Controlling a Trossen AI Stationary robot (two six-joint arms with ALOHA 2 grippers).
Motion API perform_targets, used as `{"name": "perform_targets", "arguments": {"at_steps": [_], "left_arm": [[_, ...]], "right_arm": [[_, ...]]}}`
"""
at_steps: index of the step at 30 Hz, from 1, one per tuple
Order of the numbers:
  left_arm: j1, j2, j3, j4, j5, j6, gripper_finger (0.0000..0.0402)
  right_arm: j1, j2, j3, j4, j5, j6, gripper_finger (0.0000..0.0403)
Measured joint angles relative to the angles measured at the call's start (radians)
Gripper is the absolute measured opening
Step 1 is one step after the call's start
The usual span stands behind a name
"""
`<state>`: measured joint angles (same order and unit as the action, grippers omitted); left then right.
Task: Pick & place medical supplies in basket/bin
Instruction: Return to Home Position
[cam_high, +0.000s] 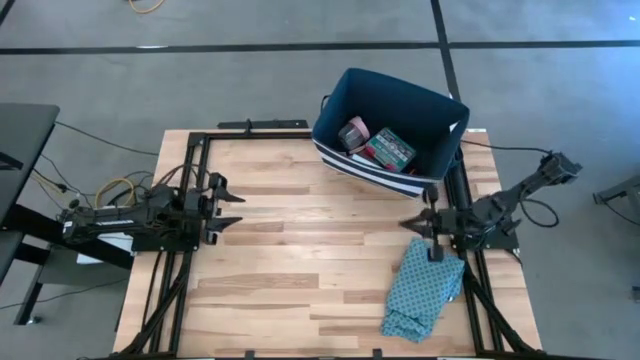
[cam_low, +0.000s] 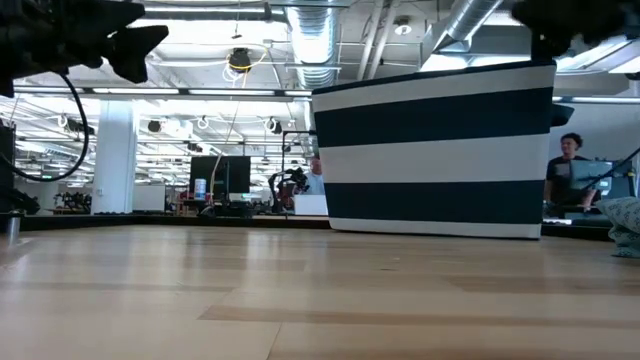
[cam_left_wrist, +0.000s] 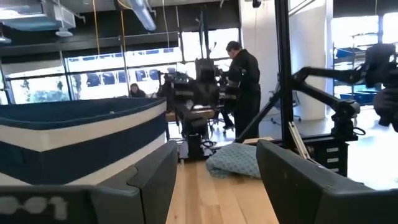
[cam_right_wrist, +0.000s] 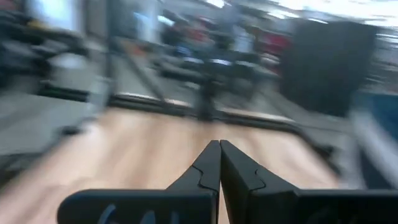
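My left gripper (cam_high: 232, 206) hangs at the table's left edge, fingers partly open and pointing right. My right gripper (cam_high: 414, 225) sits at the right edge, fingers pressed together on nothing. The supplies (cam_high: 378, 143) I can see lie inside the bin (cam_high: 395, 84), at the far right and nearer my right arm. I judge only parking remains.

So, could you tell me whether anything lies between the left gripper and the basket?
Nothing visible does: only the wooden table separates the left gripper from the basket. The teal cloth lies off to the side, by the right gripper.
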<state>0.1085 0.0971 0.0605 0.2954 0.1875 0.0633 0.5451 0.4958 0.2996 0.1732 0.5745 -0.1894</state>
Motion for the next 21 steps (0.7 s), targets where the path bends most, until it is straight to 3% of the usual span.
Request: {"name": "perform_targets", "arguments": {"at_steps": [4, 11, 21], "left_arm": [[0.000, 0.000, 0.000, -0.017, 0.000, -0.031, 0.0210], [0.000, 0.000, 0.000, -0.035, 0.000, -0.097, 0.0210], [0.000, 0.001, 0.000, -0.037, -0.011, -0.058, 0.0210]], "right_arm": [[-0.027, -0.123, -0.133, 0.122, -0.237, -0.002, 0.0000], [-0.110, -0.255, -0.282, 0.173, -0.273, -0.002, 0.0000], [-0.211, -0.363, -0.291, 0.075, -0.346, -0.001, 0.0000]]}}
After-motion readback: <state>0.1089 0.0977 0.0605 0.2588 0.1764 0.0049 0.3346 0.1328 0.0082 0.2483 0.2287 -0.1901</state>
